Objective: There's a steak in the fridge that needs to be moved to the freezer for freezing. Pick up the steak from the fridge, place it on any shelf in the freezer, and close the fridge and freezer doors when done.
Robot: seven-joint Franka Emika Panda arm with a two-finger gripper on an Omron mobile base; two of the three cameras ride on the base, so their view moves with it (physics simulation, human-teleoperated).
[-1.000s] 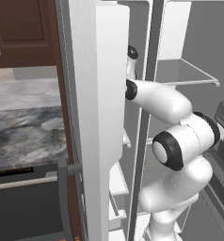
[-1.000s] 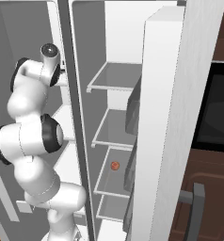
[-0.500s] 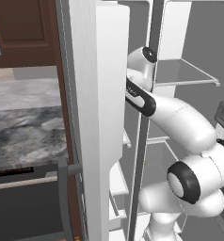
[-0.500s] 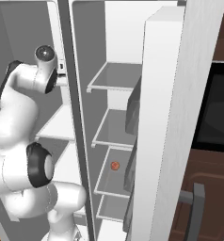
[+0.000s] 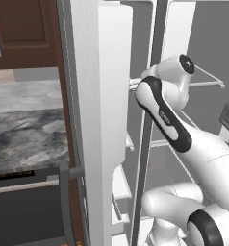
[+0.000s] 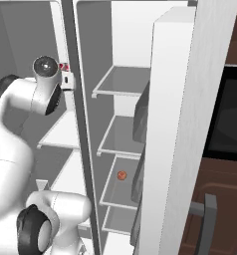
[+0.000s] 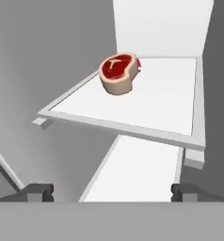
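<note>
Steak on a shelf ahead of the empty, wide-open gripper.

In the hand view the steak (image 7: pixel 117 72), red with a pale rim, lies on a white shelf (image 7: pixel 165 110) near its back wall, well apart from the gripper (image 7: pixel 111 192), whose two dark fingertips stand spread near the bottom corners with nothing between them. A lower shelf (image 7: pixel 137 169) runs beneath. In the left base view the white arm (image 5: pixel 176 125) reaches up to the right of the dark centre post (image 5: pixel 150 125) of the pale grey unit; a marbled counter (image 5: pixel 25 129) lies to the left. In the right base view a small round orange-red ball (image 6: pixel 121 175) sits on a shelf (image 6: pixel 118 191) of the compartment right of the post.
</note>
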